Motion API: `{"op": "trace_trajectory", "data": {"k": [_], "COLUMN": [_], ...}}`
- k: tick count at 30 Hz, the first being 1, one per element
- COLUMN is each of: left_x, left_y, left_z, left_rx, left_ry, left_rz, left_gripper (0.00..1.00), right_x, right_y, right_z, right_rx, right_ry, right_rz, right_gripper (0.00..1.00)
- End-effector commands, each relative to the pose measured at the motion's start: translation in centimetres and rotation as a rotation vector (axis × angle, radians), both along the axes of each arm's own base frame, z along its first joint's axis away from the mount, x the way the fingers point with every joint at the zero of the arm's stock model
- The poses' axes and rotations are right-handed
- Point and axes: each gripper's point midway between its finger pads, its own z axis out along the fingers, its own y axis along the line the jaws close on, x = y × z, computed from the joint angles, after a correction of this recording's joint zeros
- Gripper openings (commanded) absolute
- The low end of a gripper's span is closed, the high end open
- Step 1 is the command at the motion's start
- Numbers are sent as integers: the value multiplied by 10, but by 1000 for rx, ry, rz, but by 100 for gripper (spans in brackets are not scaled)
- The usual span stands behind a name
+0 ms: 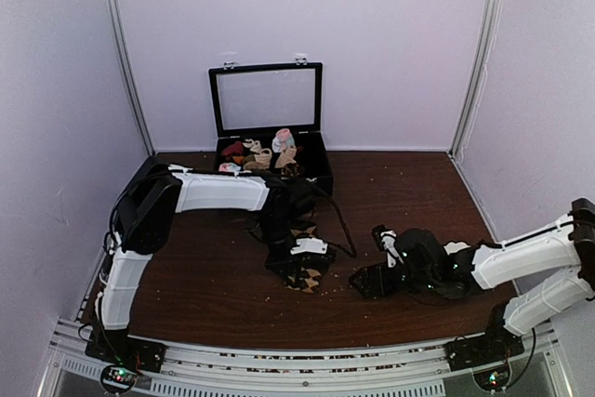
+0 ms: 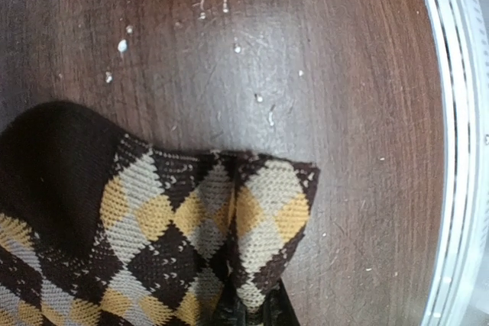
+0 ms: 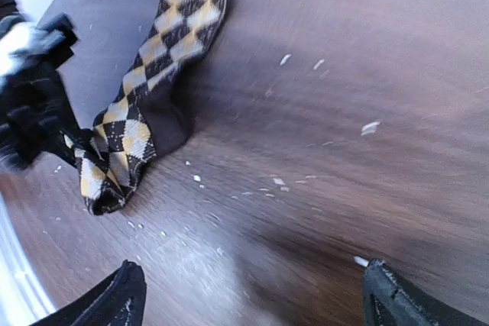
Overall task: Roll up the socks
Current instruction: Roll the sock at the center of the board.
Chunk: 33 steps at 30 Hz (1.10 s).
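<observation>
Pinching the near end of the socks [image 2: 176, 227], the left hand [image 1: 297, 265] is closed on the fabric. Their long axis slants away from it over the tabletop [image 1: 418, 202], toward the far side. The right hand [image 1: 365, 281], spread wide and empty, sits near, to the right of that end.

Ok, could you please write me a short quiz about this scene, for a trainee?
1. True or false: the right gripper holds the argyle socks.
2. Which gripper pinches the socks? A. the left gripper; B. the right gripper; C. neither.
3. Fill in: the black case at the back of the table is ____ (open or closed).
Key: 1 false, its jaws stand open and empty; 2 A; 3 open.
</observation>
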Motion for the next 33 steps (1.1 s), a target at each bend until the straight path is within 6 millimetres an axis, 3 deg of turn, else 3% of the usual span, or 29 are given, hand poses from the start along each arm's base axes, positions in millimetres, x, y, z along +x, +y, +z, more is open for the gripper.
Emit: {"op": "trace_trajectory", "data": {"k": [1,3,5,8,10,15,19,27,33], "left_x": [-17,-21,-27,-30,-33,-34,-35,-35,-32], "left_y": [29,28,29,31,32,32,31,29,27], "left_z": [-36,-33,-33,-34,-36,-36,-38,-40,-40], "left_rx": [201,205,221,247,268,310,335,346,337], "left_ry": [136,178,223,266,296,360,399,476,497], "left_rz": [25,22,20,20,23,42,47,41,53], "left_gripper": [0,0,0,0,0,0,0,1,1], "right_x": [17,21,25,8,-10,-64,-84,-83,-71], "right_y": [-44,-53,-67,-40,-21,29,71,137,151], "right_z": [35,45,42,57,66,33,36,25,6], "right_rx": [-126,-40,46,231,137,-135,-203,-328,-361], "right_ry": [-249,-269,-220,-288,-429,-563,-671,-817,-813], "right_rz": [-165,-260,-368,-180,-41,409,604,819,879], "right_gripper": [100,100,100,100,100,79,71,56,47]}}
